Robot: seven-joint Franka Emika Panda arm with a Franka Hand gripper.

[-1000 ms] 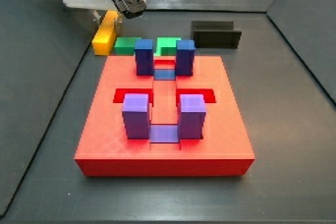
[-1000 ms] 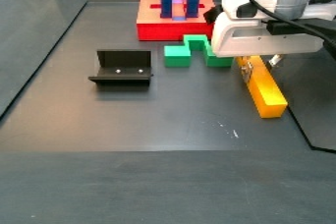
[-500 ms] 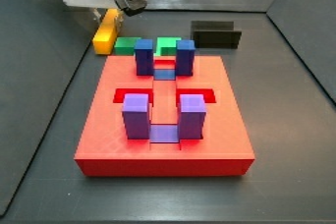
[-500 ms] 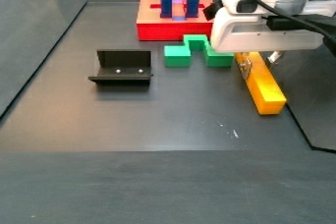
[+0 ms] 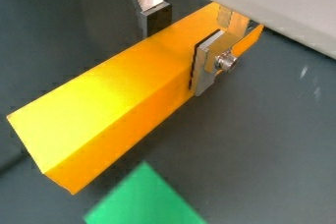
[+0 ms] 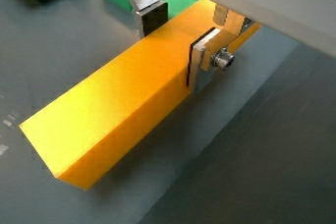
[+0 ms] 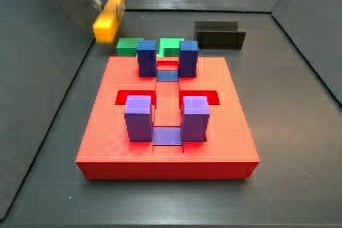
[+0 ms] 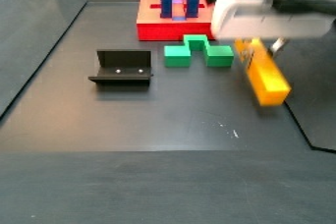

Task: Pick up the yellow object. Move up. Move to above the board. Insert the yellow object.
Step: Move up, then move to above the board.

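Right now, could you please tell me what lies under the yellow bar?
The hand grips the yellow bar clear of the floor. Under it the wrist views show bare grey floor and a green block near one end; the floor directly beneath is covered.

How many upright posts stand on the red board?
4 on the board: two purple posts near its front, two dark blue posts at its rear. The gripper holds the yellow object elsewhere.
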